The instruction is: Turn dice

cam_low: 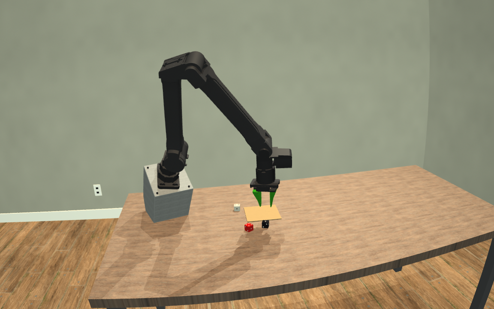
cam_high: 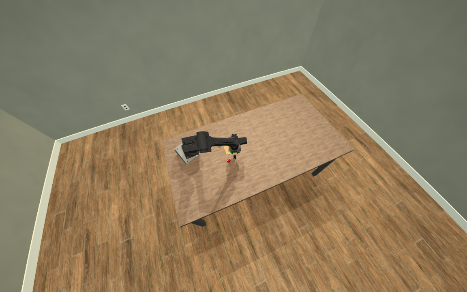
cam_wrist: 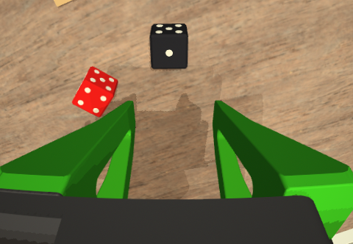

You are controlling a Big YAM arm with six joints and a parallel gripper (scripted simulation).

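A tan mat (cam_low: 262, 212) lies flat on the table. A red die (cam_low: 248, 227) and a black die (cam_low: 265, 224) sit on the bare wood just in front of the mat's near edge. A white die (cam_low: 236, 207) sits on the wood off the mat's left far corner. My gripper (cam_low: 264, 203) hangs fingers-down above the black die, clear of the surface. In the wrist view the green fingers stand partly open with nothing between them. The black die (cam_wrist: 169, 46) lies just ahead of them, showing a single pip to the camera. The red die (cam_wrist: 95, 91) lies by the left fingertip.
The arm's grey base block (cam_low: 167, 198) stands at the table's back left. The table's front edge (cam_low: 279, 284) is well away from the dice.
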